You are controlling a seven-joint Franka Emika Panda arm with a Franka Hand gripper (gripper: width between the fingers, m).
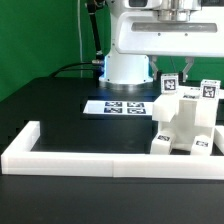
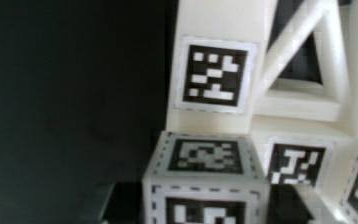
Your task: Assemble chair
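Note:
My gripper point(image 1: 170, 70) hangs at the exterior view's right, above a cluster of white chair parts point(image 1: 185, 125) that stand against the white fence. In the wrist view the gripper point(image 2: 206, 208) is shut on a white square-ended chair part point(image 2: 202, 160) with marker tags on its faces. A dark finger point(image 2: 126, 205) presses on each side of it. Just beyond it stands a white chair panel point(image 2: 215, 75) with a tag, and slanted white bars point(image 2: 309, 45). The held part shows in the exterior view point(image 1: 169, 86) just over the cluster.
The marker board point(image 1: 125, 105) lies flat on the black table in front of the robot base point(image 1: 125, 65). A low white L-shaped fence point(image 1: 70, 158) runs along the front and the exterior view's left. A green backdrop stands behind.

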